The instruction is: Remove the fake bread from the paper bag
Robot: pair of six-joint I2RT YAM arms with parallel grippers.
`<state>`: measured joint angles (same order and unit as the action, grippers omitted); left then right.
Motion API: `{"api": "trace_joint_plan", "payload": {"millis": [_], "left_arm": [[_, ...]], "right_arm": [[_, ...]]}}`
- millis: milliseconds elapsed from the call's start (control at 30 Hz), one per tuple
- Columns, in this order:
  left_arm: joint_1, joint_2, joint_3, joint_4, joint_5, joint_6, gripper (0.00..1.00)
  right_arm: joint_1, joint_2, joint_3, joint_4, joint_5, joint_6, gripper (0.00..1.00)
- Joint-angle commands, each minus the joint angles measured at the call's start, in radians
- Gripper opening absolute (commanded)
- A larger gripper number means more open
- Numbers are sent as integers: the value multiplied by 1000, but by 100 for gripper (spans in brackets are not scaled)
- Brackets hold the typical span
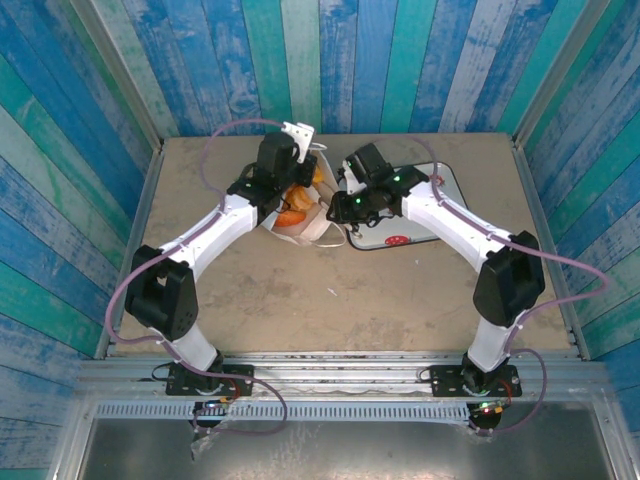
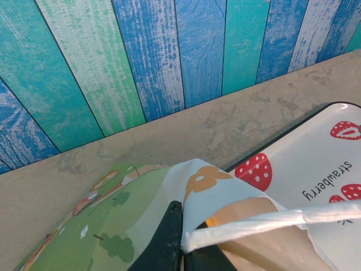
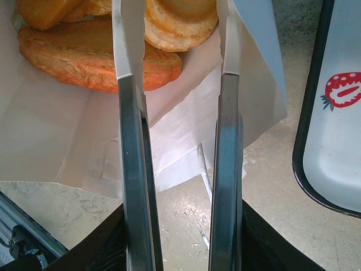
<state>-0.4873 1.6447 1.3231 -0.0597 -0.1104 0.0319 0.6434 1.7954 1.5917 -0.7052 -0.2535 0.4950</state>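
Right wrist view: right claw (image 3: 183, 228) is grasping the metal tongs (image 3: 132, 169), one black finger outside each blade, with the blades parted. The blades reach ahead of the claw into the mouth of the paper bag (image 3: 56, 130), and their ends are cut off by the frame. Fake bread (image 3: 84, 53) lies inside the bag, ahead and left of the claw. A round piece shows between the blades, but I cannot tell if it is touched. The parted blades look lined up to close around it. Strawberry tray (image 3: 333, 164) sits just right of the claw, likely the drop spot.

Left wrist view: left claw (image 2: 181, 244) is clenched on the bag's rim by the white handle (image 2: 271, 221), probably holding the mouth open for the tongs.
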Motion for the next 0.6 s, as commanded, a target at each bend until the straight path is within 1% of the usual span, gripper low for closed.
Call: {"api": "trace_joint_plan", "payload": {"millis": [0, 133, 200, 300, 567], "left_arm": [[-8, 34, 31, 77, 11, -6, 2], [-8, 32, 29, 77, 9, -6, 2], [-8, 29, 28, 77, 6, -6, 2], [-8, 32, 27, 77, -7, -11, 2], [-8, 32, -1, 112, -29, -33, 0]], "right_arm": [[-8, 20, 34, 7, -24, -18, 46], [-13, 27, 32, 8, -20, -18, 46], [-13, 29, 31, 7, -19, -18, 42], [-13, 28, 31, 6, -24, -24, 34], [0, -40, 5, 18, -45, -36, 26]]}}
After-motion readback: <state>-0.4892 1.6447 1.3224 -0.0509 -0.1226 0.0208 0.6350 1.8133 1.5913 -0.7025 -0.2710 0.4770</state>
